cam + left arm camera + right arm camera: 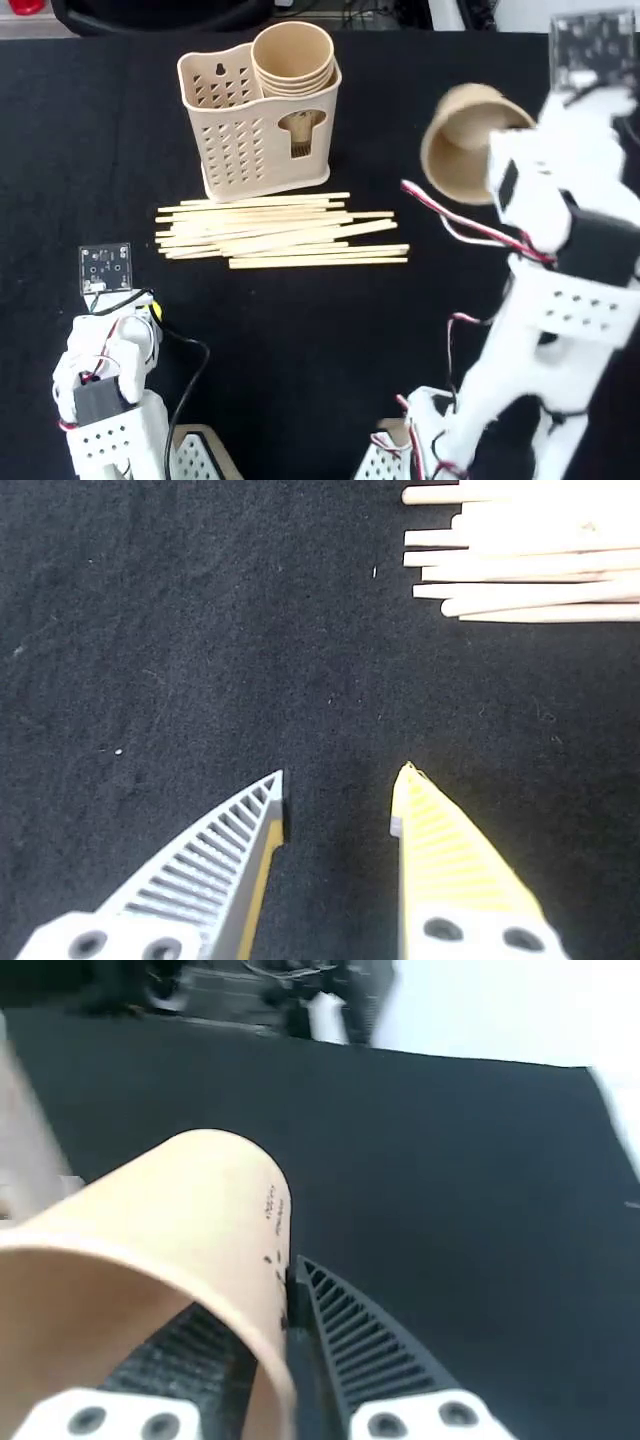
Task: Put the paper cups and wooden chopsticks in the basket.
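A beige slotted basket stands at the back of the black table with a stack of paper cups in its right compartment. Several wooden chopsticks lie in a loose bundle in front of it; their ends show in the left wrist view. My right gripper is shut on the rim of another paper cup, held tipped on its side in the air to the right of the basket. My left gripper is open just above bare cloth, near the table's front left.
The table is covered in black cloth. Red and white cables trail from the right arm. A small marker board sits on the left arm. Dark equipment lines the table's far edge.
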